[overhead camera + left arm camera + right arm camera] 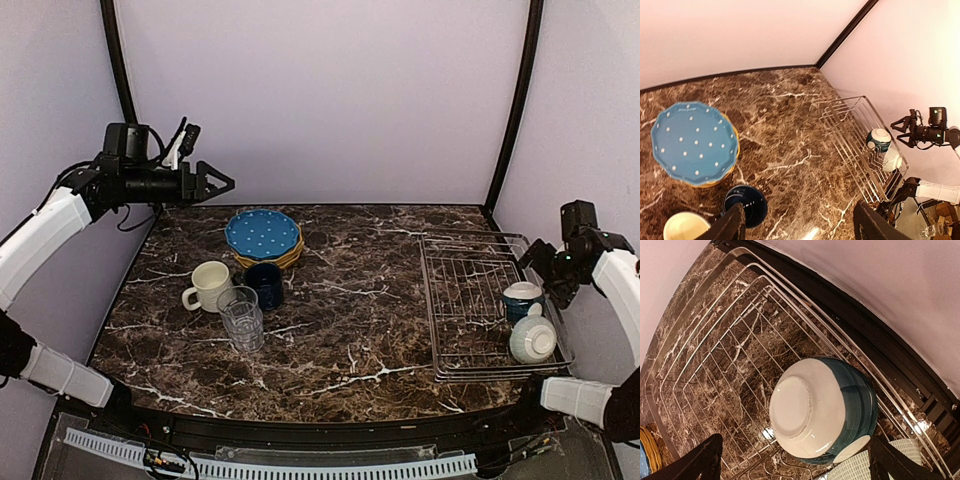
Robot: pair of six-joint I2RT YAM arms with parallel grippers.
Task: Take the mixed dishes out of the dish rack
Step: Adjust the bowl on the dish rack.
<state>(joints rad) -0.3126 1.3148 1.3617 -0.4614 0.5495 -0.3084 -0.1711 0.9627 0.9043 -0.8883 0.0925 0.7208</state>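
The silver wire dish rack point(470, 290) stands at the table's right and holds an upturned teal-and-white bowl and an upturned pale one near its right side. In the right wrist view the teal bowl point(822, 410) lies bottom-up between my open fingers, with the second bowl point(860, 470) beside it. My right gripper point(545, 262) hovers above the rack's right edge, open and empty. My left gripper point(222, 184) is open and empty, high at the back left. On the table's left sit the blue dotted plate point(262, 233) stacked on others, a cream mug point(208, 285), a dark blue cup point(264, 283) and a clear tumbler point(242, 318).
Purple walls close the back and sides, with dark poles at the corners. The rack's right edge lies close to the right wall. In the left wrist view the plate stack point(692, 142), the blue cup point(746, 205) and the rack point(860, 145) show below.
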